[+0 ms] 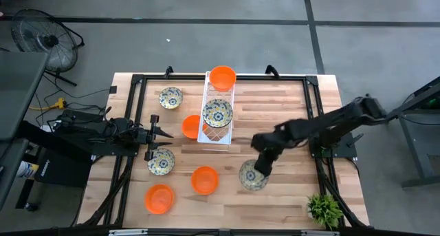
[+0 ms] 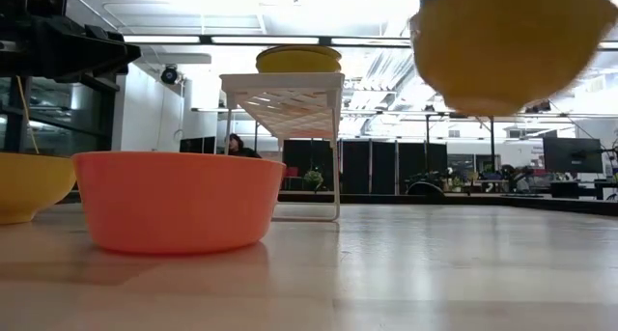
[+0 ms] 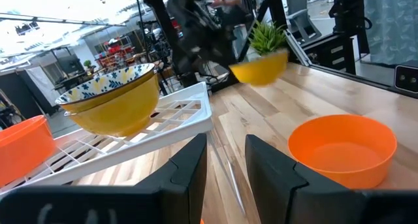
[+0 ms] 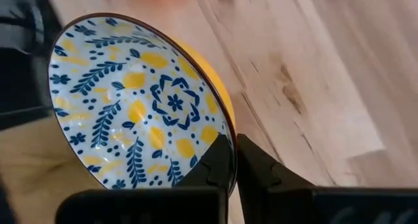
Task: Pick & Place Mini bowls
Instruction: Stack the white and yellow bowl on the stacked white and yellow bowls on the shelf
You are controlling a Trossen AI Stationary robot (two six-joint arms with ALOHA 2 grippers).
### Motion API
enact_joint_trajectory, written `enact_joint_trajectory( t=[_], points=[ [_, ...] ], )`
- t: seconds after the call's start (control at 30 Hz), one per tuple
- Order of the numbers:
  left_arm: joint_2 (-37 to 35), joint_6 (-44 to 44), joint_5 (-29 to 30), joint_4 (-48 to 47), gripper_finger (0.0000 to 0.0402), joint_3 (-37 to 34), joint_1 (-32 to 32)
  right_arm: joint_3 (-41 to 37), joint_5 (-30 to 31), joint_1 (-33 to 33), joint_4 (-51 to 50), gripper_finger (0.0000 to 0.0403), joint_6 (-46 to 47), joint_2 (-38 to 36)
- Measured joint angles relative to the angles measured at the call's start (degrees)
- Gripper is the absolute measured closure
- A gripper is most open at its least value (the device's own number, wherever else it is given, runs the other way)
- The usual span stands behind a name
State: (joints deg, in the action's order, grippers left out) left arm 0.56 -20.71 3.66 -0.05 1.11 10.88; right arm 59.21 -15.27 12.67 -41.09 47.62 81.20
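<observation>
- While clamped on the rim of a round cream floral-patterned ceramic mini bowl (image 4: pixel 140 100), the right hand (image 1: pixel 261 168) holds it clear above the wooden surface (image 1: pixel 289 112).
- Left hand (image 1: pixel 163 134): fingers narrowly parted, holding nothing, beside the white lattice tray (image 1: pixel 206 134).
- An orange round mini bowl (image 1: pixel 204 180) rests nearby.

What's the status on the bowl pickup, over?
Right gripper shut on floral bowl, lifted off the table. Left gripper open, waiting at left side. White tray nearby, not blocking.
</observation>
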Motion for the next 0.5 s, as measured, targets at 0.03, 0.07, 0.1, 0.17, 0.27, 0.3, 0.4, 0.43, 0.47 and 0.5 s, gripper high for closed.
enact_joint_trajectory(
  t=[0.03, 0.07, 0.1, 0.17, 0.27, 0.3, 0.4, 0.43, 0.47, 0.5],
  points=[
    [0.0, -0.01, 0.0, -0.01, 0.03, 0.0, 0.01, 0.23, -0.37, -0.91, -1.02, 0.04, -0.27, -1.43],
    [0.0, -0.02, 0.0, -0.01, 0.03, 0.01, 0.0, 0.85, -0.35, -1.74, -2.53, 0.0401, -0.82, -2.72],
    [0.0, -0.02, 0.0, 0.0, 0.03, 0.01, 0.01, 1.86, -0.1, -2.57, -4.35, 0.0401, -1.47, -3.5],
    [-0.02, -0.02, 0.0, -0.01, 0.03, 0.0, 0.01, 4.58, 1.51, -4.32, -8.75, 0.0401, -2.67, -4.77],
    [0.0, 0.0, 0.0, -0.01, 0.03, -0.01, -0.01, 9.51, 4.71, -7.32, -13.02, 0.0402, -4.79, -5.7],
    [0.0, 0.0, 0.0, -0.01, 0.03, 0.01, 0.01, 11.29, 5.46, -8.32, -13.91, 0.0402, -5.59, -5.7],
    [0.0, -0.01, 0.0, -0.01, 0.03, -0.01, 0.0, 16.44, 5.95, -10.98, -16.49, 0.0402, -7.97, -5.04],
    [-0.01, -0.02, 0.0, -0.01, 0.03, 0.01, 0.0, 18.24, 6.1, -11.84, -17.26, 0.0402, -8.89, -4.59],
    [-0.01, 0.0, 0.0, -0.01, 0.03, 0.0, 0.01, 20.02, 6.2, -12.72, -17.93, 0.0402, -9.82, -4.02],
    [-0.02, 0.0, 0.0, -0.01, 0.03, -0.01, 0.0, 21.72, 6.15, -13.62, -18.67, 0.0402, -10.59, -3.26]
  ],
)
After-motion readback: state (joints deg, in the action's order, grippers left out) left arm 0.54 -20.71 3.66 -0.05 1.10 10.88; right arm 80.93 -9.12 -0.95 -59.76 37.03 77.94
